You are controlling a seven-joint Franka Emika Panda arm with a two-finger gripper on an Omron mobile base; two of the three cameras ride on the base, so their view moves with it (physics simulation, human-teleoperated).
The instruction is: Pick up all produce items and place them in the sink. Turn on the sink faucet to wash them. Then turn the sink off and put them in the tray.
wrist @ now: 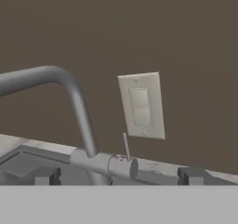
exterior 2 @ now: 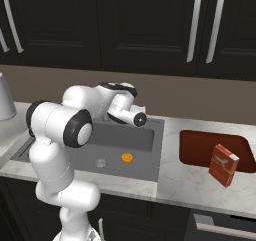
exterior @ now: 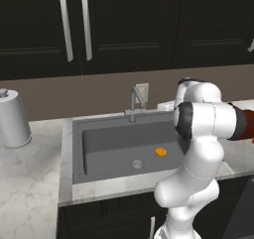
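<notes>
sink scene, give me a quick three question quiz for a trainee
1. True or false: the orange produce piece already lies in the sink.
2. Multiple choice: what stands on the tray? A) a paper towel roll B) a red box C) a faucet
3. Fill in: in the hand view the open gripper points at the ____ with its thin lever.

Key
1. True; it lies on the basin floor, apart from the drain.
2. B; the red box leans at the tray's front edge.
3. Faucet; the wall switch plate sits behind it.
</notes>
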